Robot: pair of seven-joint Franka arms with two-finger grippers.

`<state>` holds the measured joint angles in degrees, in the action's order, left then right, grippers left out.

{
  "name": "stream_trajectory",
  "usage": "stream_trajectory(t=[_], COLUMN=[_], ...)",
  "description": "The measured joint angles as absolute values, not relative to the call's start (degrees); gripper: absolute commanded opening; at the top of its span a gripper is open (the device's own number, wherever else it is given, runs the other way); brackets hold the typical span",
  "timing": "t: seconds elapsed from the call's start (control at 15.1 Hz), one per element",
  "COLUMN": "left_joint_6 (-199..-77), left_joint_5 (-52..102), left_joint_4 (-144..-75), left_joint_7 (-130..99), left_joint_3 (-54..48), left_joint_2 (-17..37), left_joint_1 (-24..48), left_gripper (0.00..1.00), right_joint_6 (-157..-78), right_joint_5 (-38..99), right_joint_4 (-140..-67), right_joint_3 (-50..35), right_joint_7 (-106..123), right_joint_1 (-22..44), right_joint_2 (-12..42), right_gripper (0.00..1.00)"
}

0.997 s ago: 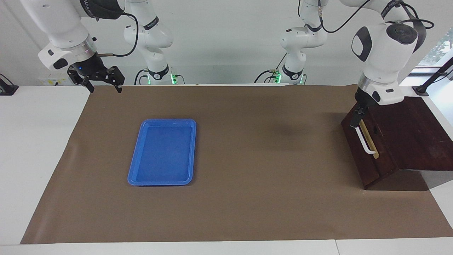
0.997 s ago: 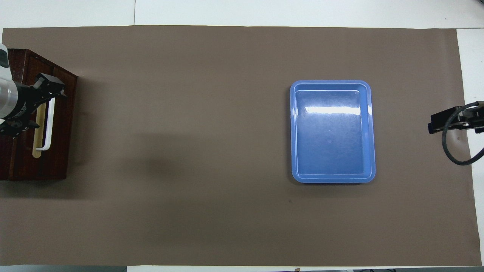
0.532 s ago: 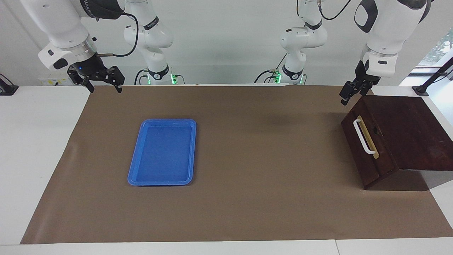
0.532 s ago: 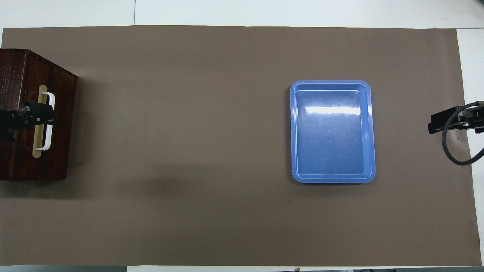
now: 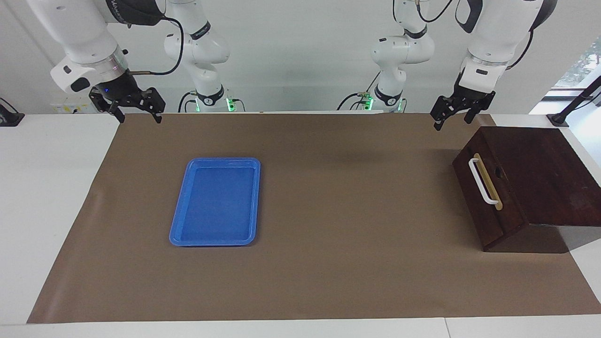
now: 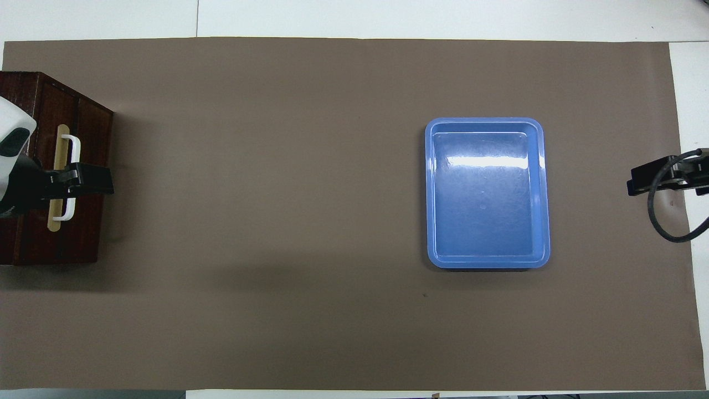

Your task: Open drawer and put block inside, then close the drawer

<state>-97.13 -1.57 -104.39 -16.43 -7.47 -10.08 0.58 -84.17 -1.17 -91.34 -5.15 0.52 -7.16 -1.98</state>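
The dark brown wooden box [image 5: 530, 173] stands at the left arm's end of the table. Its drawer [image 5: 488, 202] is shut, and the white bar handle [image 5: 481, 180] is free. The box also shows in the overhead view [image 6: 33, 105], with the handle [image 6: 71, 177]. My left gripper [image 5: 451, 121] is open and empty, raised in the air clear of the box; in the overhead view [image 6: 83, 185] it covers part of the handle. My right gripper [image 5: 140, 117] is open and empty, and it waits over the mat's edge. The yellow block is out of view.
An empty blue tray [image 5: 181, 220] lies on the brown mat [image 5: 352, 234] toward the right arm's end, and it also shows in the overhead view [image 6: 545, 194]. White table [image 5: 47, 197] borders the mat.
My left gripper has lifted off the drawer's handle and drawn back up toward the robots' end. The drawer stays shut. The right arm has not moved.
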Motion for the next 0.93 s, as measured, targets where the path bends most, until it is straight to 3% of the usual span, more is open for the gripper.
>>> stream_trajectory(t=[0.2,0.53,0.93], left_joint_6=[-94.4,-90.1,-90.1], left_joint_5=[-1.6,-1.5,-1.3], left_joint_4=[-103.7,-98.1,-97.7], left_joint_7=[-16.3,-14.4,-11.3], left_joint_3=[-7.4,-7.3,-7.5], left_joint_2=[-9.6,-4.6,-3.2], left_joint_1=[0.6,0.6,1.0], left_gripper=[1.0,1.0,1.0], right_joint_6=[-84.2,-84.2,-84.2], right_joint_5=[-1.2,-1.2,-1.2], right_joint_4=[-91.3,-91.3,-91.3], right_joint_3=[-5.1,-5.1,-5.1], right_joint_7=[0.5,0.5,0.5], right_joint_1=[-7.2,-7.2,-7.2], right_joint_2=[-2.0,-2.0,-2.0], right_gripper=[1.0,1.0,1.0])
